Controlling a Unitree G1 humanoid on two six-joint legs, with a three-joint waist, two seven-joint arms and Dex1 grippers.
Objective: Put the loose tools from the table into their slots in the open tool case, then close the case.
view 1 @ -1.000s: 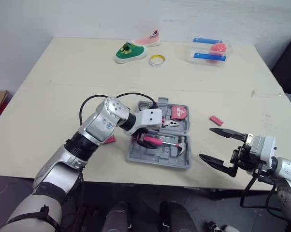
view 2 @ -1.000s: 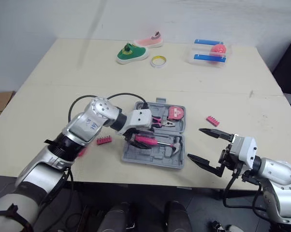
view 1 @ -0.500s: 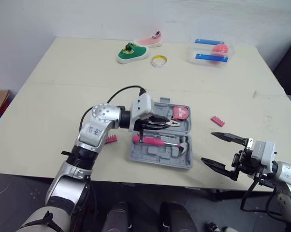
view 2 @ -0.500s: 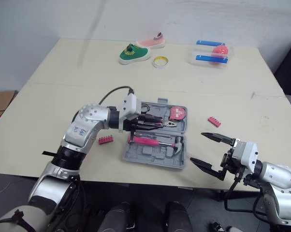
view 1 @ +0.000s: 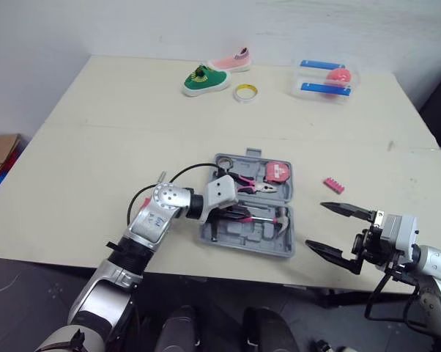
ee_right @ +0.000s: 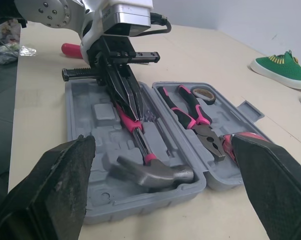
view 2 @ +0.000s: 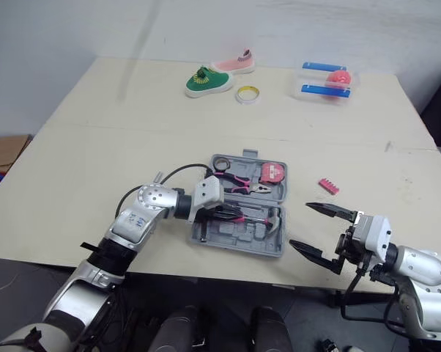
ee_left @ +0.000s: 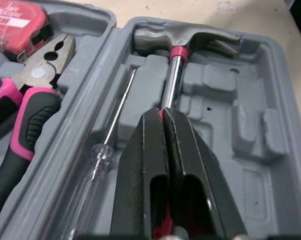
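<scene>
- We read "2M" on the tape measure (ee_left: 18,22).
- Our left gripper (ee_left: 163,117), pressed together, lay along the hammer (ee_left: 185,40) in the tool case (ee_left: 250,125).
- Our right gripper (view 1: 315,224) hung spread wide.

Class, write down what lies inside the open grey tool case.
Inside the tool case: hammer, screwdriver, pliers, tape measure, a small dark ring. The shut left gripper hides part of the hammer's pink handle and whatever lies beneath it.

Both eye views look forward and down from the head over the whole surface (view 1: 96,125); the left wrist view sits close above the tool case (ee_left: 250,115); the right wrist view faces that same case from low and nearby.
</scene>
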